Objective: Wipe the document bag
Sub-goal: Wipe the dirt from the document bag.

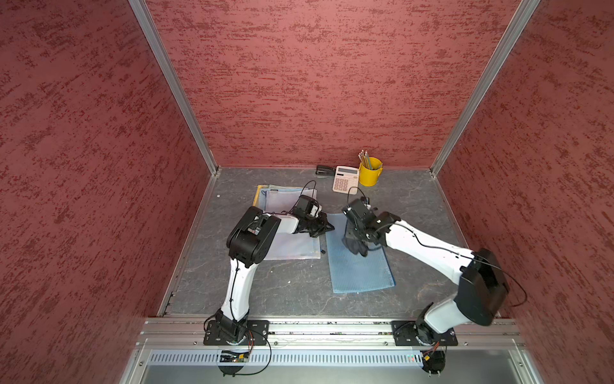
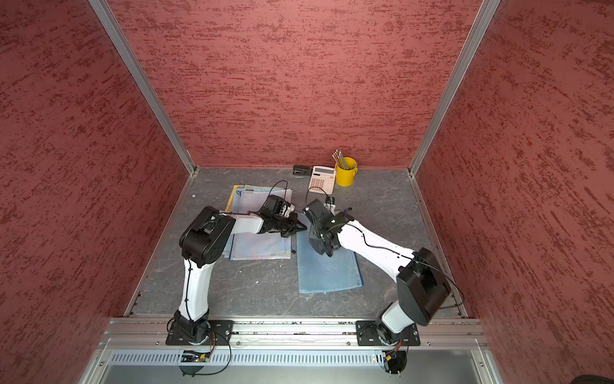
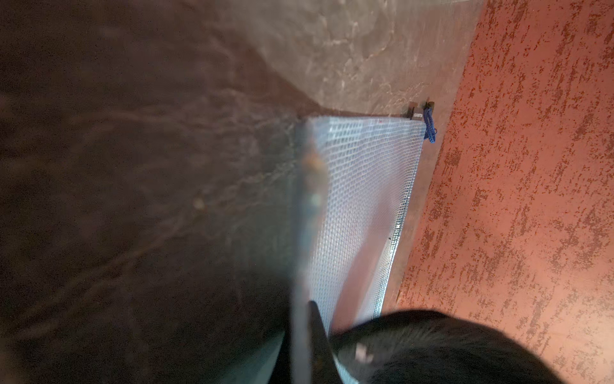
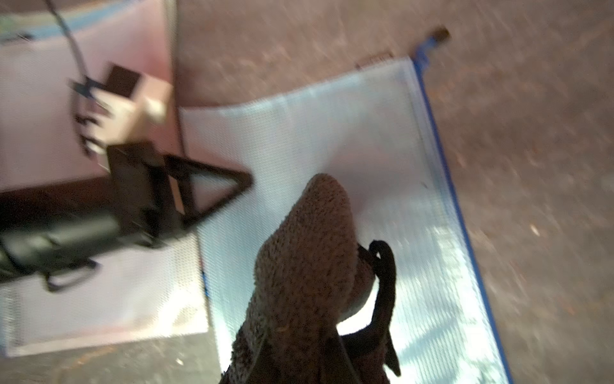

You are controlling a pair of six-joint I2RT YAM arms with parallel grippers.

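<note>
The thin blue mesh plastic document bag [image 1: 360,272] lies flat near the middle of the worktop [image 1: 265,292]. It is probably light, floppy and slippery. The left pincer [image 1: 324,229], pressed together, steadies its far corner, a sensible hold. The right pincer [image 1: 358,242] pinches a dark terry cloth [image 4: 299,259] above it.

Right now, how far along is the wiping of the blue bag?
Done: the cloth is picked up, right gripper shut on it; left gripper is shut on the far corner of the blue document bag. In hand: the cloth moves through the air above the bag. Left: probably the near stretch; no dirt shows either way.
</note>
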